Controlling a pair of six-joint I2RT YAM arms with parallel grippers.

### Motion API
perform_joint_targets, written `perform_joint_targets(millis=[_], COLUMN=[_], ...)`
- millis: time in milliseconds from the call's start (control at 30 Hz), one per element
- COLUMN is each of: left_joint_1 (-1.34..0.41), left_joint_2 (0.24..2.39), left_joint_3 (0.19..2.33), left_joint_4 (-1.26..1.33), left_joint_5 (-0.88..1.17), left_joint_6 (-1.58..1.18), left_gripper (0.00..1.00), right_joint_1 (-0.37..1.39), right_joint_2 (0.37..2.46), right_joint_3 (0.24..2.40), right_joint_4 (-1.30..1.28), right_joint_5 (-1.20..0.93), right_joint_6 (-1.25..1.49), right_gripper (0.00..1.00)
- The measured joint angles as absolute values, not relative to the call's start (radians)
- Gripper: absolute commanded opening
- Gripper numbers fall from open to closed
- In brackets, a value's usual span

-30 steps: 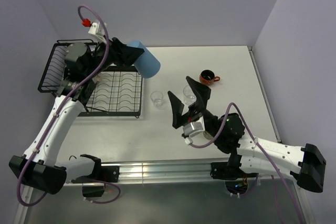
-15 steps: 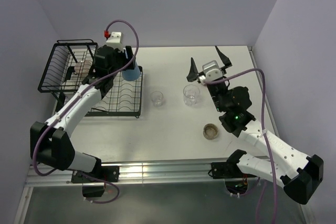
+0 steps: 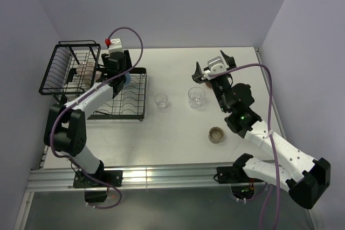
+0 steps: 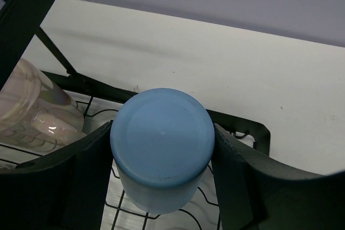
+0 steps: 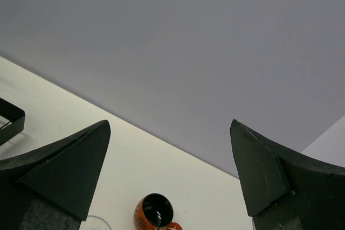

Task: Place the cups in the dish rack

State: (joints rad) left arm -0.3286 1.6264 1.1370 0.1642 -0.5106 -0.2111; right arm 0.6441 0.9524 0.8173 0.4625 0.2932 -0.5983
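As left tool [image 4: 161, 157] grips blue tumbler [image 4: 161, 127] by sides, tumbler hangs mouth-down, long axis tilted, ahead of tool over flat tray of dish rack [image 3: 118, 117]; if rim touches wires, cannot tell. Pinkish mug [image 4: 32, 106] lies left of tool, inside rack. Right tool [image 5: 170, 154] wide, empty; dark cup [image 5: 155, 212] ahead-below it on worktop [image 3: 178, 133].

The white table [image 3: 178, 133] carries a black wire dish rack [image 3: 141, 118] at its far left. Near the middle stand two clear glasses, apart from each other: the left glass [image 3: 160, 100] and the right glass [image 3: 196, 97]. A low brownish cup [image 3: 216, 134] sits nearer, to the right. A dark orange cup [image 5: 155, 212] stands upright, far right.
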Motion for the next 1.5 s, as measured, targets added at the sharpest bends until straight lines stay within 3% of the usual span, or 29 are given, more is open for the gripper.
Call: perform_joint_targets(millis=[833,967,1233,1333,1500], left_joint_1=[-0.278,-0.273,-0.268,-0.267,-0.264], left_joint_2=[1.712,1.722,1.728,1.73,1.731], left_joint_3=[0.993,0.987,0.951,0.935,0.929], left_joint_4=[0.415,0.453,0.527,0.562,0.579], left_joint_5=[-0.541,-0.545,-0.547,-0.547,-0.544], left_joint_6=[-0.255,-0.25,-0.24,-0.23,-0.226], left_gripper=[0.01,0.1,0.17,0.25,0.5], right_joint_1=[0.643,0.643,0.643,0.643,0.643], right_joint_2=[0.95,0.949,0.944,0.944,0.944], right_joint_3=[0.817,0.817,0.813,0.805,0.798], right_joint_4=[0.455,0.455,0.456,0.455,0.453], right_joint_5=[0.294,0.294,0.29,0.286,0.282], right_joint_6=[-0.591,-0.591,-0.591,-0.591,-0.585], right_gripper=[1.0,1.0,1.0,1.0,1.0])
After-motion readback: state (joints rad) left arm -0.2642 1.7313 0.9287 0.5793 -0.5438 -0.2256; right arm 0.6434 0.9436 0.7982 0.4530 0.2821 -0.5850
